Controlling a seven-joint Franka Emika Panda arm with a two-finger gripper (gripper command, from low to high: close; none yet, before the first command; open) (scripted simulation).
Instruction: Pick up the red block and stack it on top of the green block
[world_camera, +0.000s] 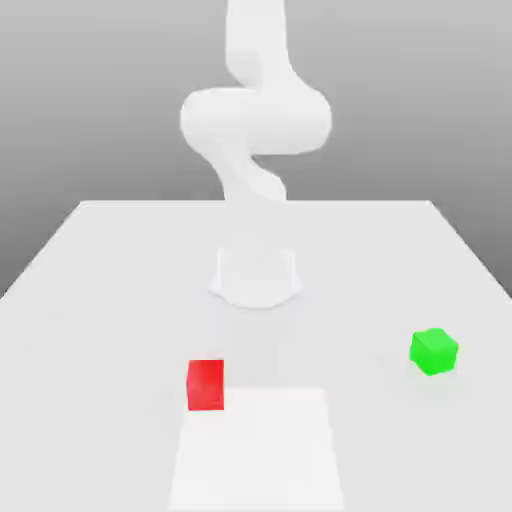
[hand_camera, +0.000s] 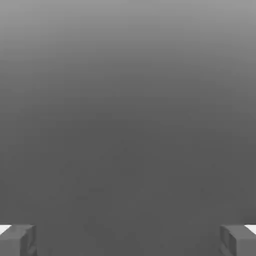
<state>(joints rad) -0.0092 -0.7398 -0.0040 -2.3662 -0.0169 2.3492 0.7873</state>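
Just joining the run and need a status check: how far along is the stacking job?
Nothing is done yet: the red block and the green block both sit on the table, well apart. Nothing is in hand; the gripper has its fingers wide open and empty. Left: grasp the red block, carry it over, set it on the green one.

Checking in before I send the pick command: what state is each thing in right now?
red block: flat on the table, free, not held, toward the exterior view's left.
green block: on the table, apart from the red block, toward the exterior view's right, nothing stacked on it.
hand: open, fingers spread wide, nothing between them.
table: bears both blocks.
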